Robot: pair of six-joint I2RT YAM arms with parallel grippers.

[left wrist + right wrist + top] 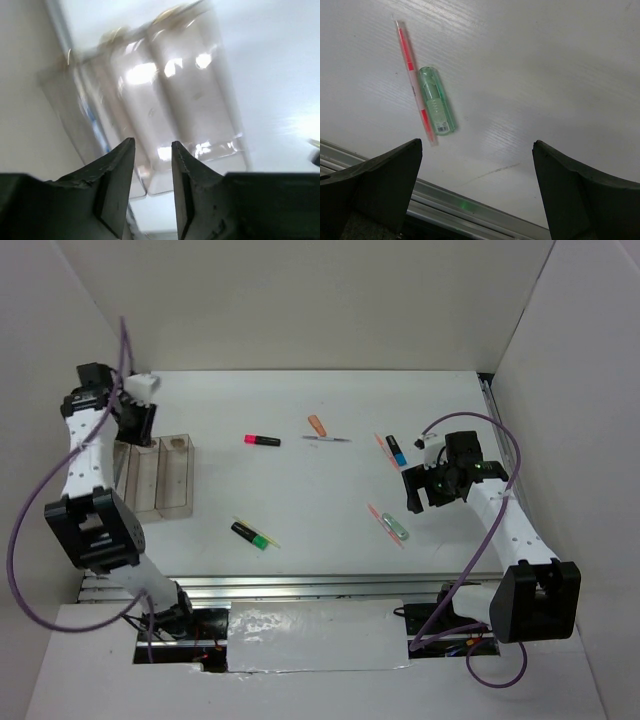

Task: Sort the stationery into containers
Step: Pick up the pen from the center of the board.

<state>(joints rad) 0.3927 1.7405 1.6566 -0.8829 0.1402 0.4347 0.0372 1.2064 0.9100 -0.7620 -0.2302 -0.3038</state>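
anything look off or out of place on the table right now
Nothing looks spilled or broken. The mint green highlighter lies right beside a red pen, far across the table from the bins.

Three clear, brown-tinted bins (172, 475), joined in a row, are being shown at the left. To their right, stationery is being shown scattered: a pink highlighter (262, 441), orange stub (317, 425) and silver-blue pen (326, 439) at the back; a blue-black highlighter (396, 450) at right; a mint green highlighter (436, 101) touching a red pen (413, 80) nearer; a black-green highlighter (250, 535) in front.
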